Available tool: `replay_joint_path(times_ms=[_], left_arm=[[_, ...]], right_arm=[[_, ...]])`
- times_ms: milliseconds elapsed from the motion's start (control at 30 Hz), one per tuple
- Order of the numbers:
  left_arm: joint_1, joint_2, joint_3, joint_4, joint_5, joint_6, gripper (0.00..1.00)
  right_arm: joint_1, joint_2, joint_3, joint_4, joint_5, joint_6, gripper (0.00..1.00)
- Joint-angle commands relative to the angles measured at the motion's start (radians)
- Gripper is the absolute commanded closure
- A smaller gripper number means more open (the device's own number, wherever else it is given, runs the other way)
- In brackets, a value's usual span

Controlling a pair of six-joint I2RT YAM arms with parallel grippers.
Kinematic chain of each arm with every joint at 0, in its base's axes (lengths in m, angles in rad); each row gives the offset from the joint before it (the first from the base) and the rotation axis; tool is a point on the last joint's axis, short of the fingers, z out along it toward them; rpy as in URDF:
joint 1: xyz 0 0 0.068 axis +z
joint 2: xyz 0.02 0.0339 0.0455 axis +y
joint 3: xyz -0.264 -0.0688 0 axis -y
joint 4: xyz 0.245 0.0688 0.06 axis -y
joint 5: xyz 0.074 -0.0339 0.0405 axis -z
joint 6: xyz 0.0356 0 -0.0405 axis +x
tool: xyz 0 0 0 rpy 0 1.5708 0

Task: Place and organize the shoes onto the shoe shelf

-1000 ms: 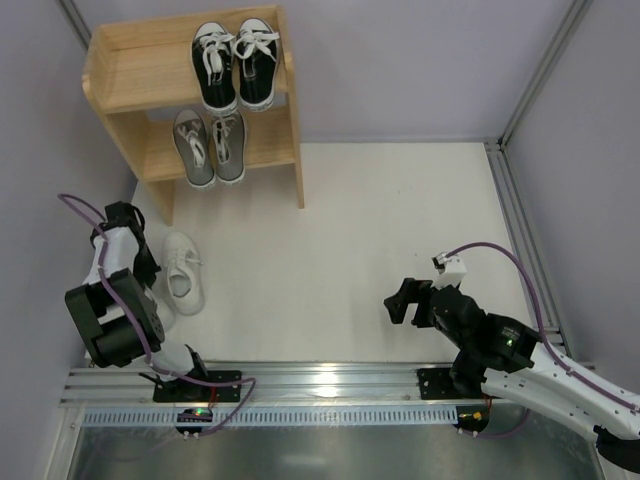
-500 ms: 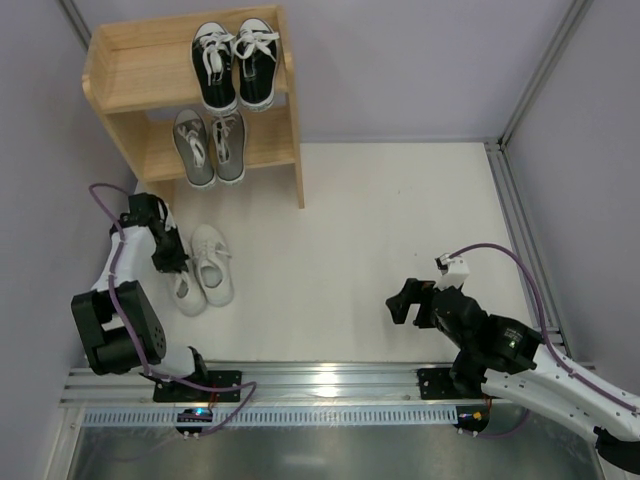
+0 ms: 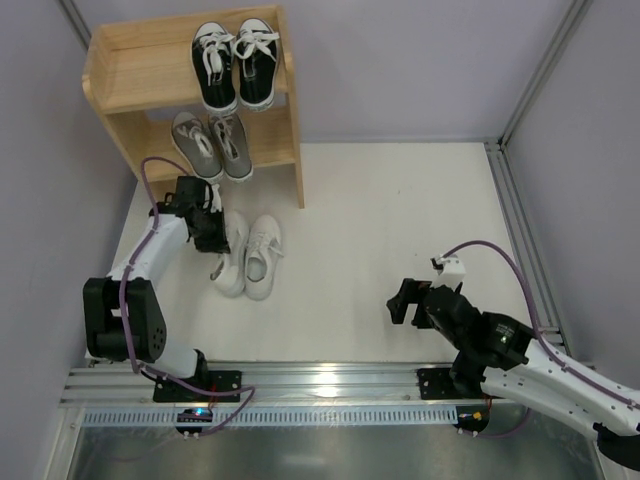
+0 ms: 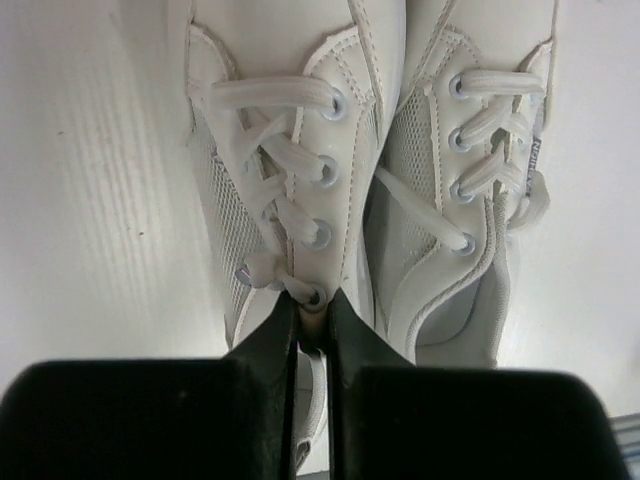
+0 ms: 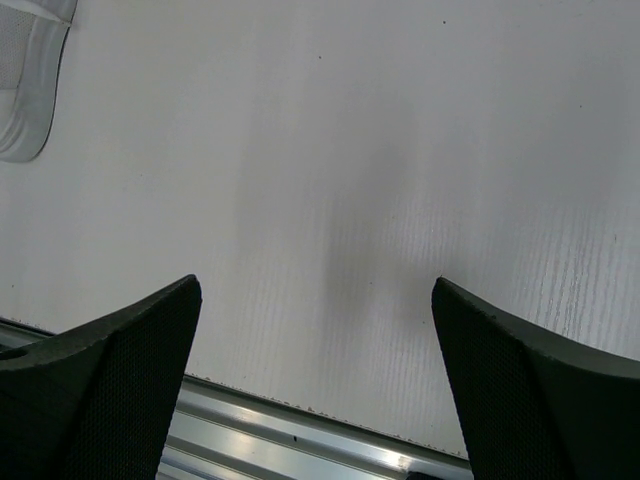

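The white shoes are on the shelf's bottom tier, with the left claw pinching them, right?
No: the white shoes are off the shelf, over the table in front of it, as the top view shows. The left claw pinches only the left one.

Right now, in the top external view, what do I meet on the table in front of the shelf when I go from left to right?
left gripper, shut on the left shoe only → white sneakers, side by side → right gripper, open → metal rail at the table's right edge
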Motion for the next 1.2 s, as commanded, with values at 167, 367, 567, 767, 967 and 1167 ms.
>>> replay_joint_path(times_ms=[167,367,567,767,967,1167], left_arm=[[-0.041,-0.013,0.074,0.092,0.044,-0.027,0.78],[-0.044,-0.041,-0.010,0.084,-0.025,-0.018,0.58],[-0.080,-0.195,-0.120,0.142,-0.052,-0.064,0.23],[-0.157,-0.352,-0.167,0.159,-0.107,-0.081,0.00],[-0.166,-0.349,-0.226,0.187,-0.143,-0.062,0.00],[-0.182,-0.311,-0.219,0.222,-0.131,-0.067,0.00]], right_arm=[[0.000,0.108,0.075,0.007,0.058,0.045,0.03],[0.000,0.220,0.106,0.045,0.049,0.062,0.03],[0.001,0.304,0.124,0.086,0.043,0.065,0.03],[0.001,0.298,0.124,0.094,0.058,0.048,0.03],[0.001,0.290,0.129,0.070,0.063,0.059,0.03],[0.001,0.272,0.128,0.054,0.074,0.073,0.03]])
